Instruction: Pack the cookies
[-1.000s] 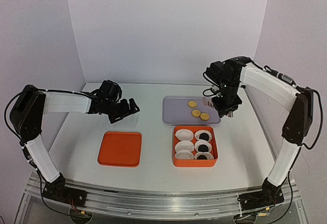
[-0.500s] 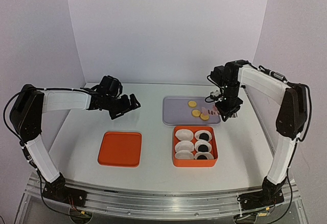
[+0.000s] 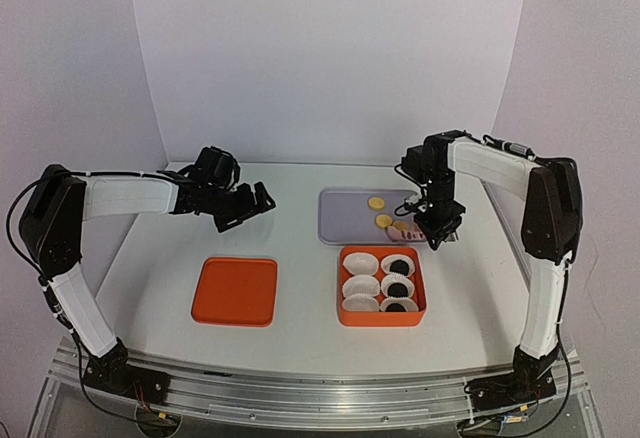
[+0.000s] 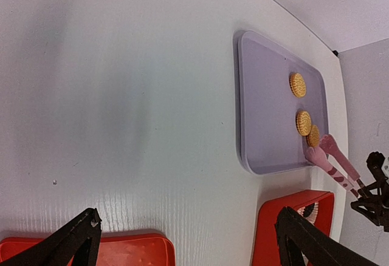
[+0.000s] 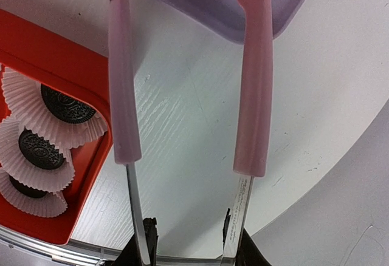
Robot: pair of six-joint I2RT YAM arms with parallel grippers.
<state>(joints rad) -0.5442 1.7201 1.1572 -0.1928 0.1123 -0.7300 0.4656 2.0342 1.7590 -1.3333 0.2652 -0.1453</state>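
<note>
Three golden yellow cookies (image 3: pixel 384 221) lie on a lavender tray (image 3: pixel 340 220); they also show in the left wrist view (image 4: pixel 303 122). Three dark cookies (image 3: pixel 399 288) sit in paper cups in the right column of an orange box (image 3: pixel 345 308), and show in the right wrist view (image 5: pixel 67 103). My right gripper (image 3: pixel 440 233) is shut on pink-tipped tongs (image 5: pixel 254 78). The tong arms are spread, with their tips at the tray's near right corner beside the nearest yellow cookie (image 4: pixel 313 135). My left gripper (image 3: pixel 245 208) is open and empty, above the table left of the tray.
An orange lid (image 3: pixel 235 291) lies flat at the front left. The box's left column holds three empty white paper cups (image 3: pixel 360 286). White walls stand behind and at both sides.
My right arm has swung in and lowered, bringing the tongs from above the tray's right edge down to the nearest yellow cookie. My left gripper has barely shifted.
</note>
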